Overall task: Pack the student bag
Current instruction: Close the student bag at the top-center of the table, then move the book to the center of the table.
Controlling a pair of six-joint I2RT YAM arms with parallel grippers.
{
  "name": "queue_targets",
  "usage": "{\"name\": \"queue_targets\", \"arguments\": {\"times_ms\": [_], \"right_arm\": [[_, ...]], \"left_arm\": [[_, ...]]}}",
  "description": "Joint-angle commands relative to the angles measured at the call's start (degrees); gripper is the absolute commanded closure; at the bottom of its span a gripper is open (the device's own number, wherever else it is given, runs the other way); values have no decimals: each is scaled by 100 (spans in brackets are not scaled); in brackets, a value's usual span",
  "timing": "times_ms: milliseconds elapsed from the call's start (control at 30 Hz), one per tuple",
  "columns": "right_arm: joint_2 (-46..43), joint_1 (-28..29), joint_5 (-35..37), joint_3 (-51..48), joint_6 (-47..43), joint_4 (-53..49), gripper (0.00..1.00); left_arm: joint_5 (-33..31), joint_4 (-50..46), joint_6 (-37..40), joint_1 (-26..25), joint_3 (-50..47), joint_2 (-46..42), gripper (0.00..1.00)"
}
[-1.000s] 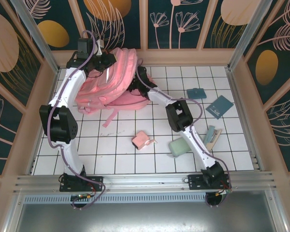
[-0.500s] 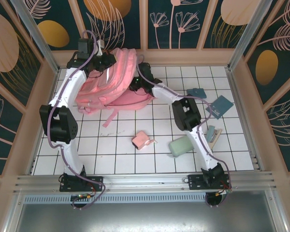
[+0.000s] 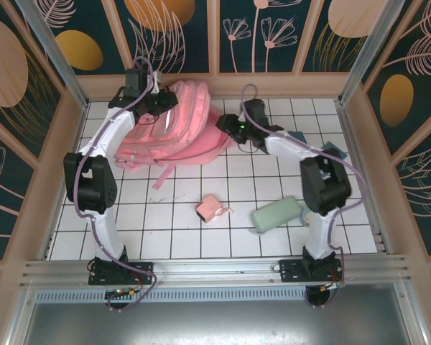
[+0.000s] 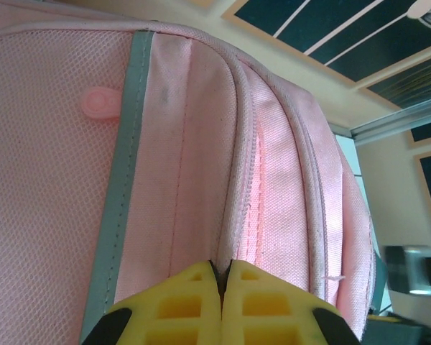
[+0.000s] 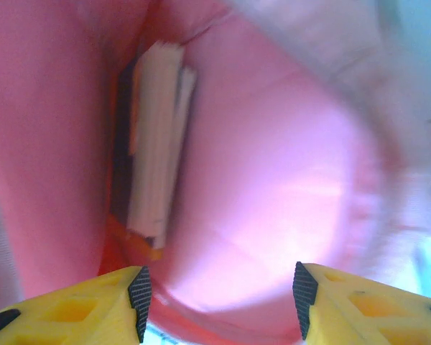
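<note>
I hold the student bag open at the surface's far side, left gripper jaws pinching its zip edge, right gripper jaws spread empty at its mouth, so fetching another item looks next.

I see the student bag slumped on the white tiled surface at the far left — my left claw at its far edge, my right claw against its right side. Nearer me lie a small pink pouch and a green case.
</note>
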Motion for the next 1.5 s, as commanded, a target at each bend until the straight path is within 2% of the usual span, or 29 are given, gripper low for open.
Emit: {"name": "queue_targets", "arguments": {"times_ms": [0, 100, 267, 333, 533, 667, 800, 1000, 1133, 1267, 1467], "right_arm": [[-888, -444, 842, -664, -236, -386, 42], [-1397, -1023, 1170, -1181, -349, -786, 42], [-1858, -2059, 1693, -1670, -668, -1435, 44], [-1891, -2523, 1636, -1779, -788, -1520, 44], [-1629, -3423, 1449, -1826, -1115, -1529, 44], [-1168, -3815, 1328, -1597, -1311, -1685, 51], [-714, -4086, 1082, -1431, -1378, -1789, 51], [-100, -4125, 617, -1282, -1464, -1982, 52], [-57, -3997, 307, -1465, -1315, -1929, 54], [-137, -3439, 111, -1526, -1113, -1976, 54], [-217, -2360, -241, -1535, -276, -1645, 53]], "left_arm": [[-479, 68, 237, 77, -246, 173, 100], [-503, 93, 283, 31, -445, 176, 100], [-341, 153, 303, 9, -598, 173, 89], [-247, 211, 285, 2, -626, 146, 76], [-154, 235, 226, -25, -575, 57, 54], [-143, 226, 200, -52, -572, -21, 48], [-121, 192, 206, -75, -614, -45, 48], [-127, 197, 167, -91, -671, -81, 47], [-112, 199, 180, -102, -660, -76, 47], [-108, 199, 180, -110, -639, -41, 47], [-65, 204, 171, -140, -610, 5, 47]]}}
